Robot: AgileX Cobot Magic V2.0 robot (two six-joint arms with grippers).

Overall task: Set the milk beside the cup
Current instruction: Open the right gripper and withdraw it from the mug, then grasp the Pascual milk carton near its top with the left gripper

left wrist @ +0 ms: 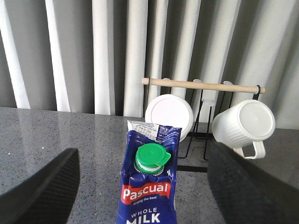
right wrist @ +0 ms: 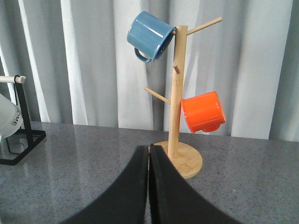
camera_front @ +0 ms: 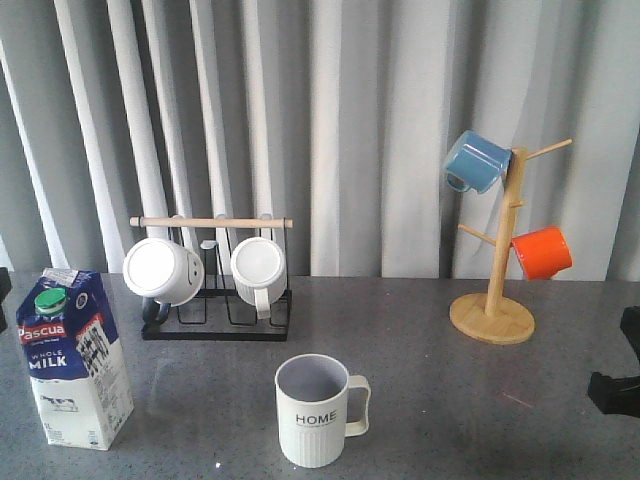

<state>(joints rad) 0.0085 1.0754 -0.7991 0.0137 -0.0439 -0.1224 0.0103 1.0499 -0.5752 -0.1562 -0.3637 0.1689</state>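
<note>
Nearest the front camera stands the cup, upright on the table, handle turned toward the right arm's side. Milk stands upright ahead of the fingers of the left gripper, which are spread wide and apart from both carton walls; nothing is grasped. Right gripper has its fingers pressed together, holding nothing, facing the mug tree. Risk: the carton is tall and narrow, so a high or off-centre pinch could probably tip it or dent its walls, and a fast sideways carry could knock the cup over. Beyond the fingers sits the black rack with two white mugs; it lies behind the path, not across it.
</note>
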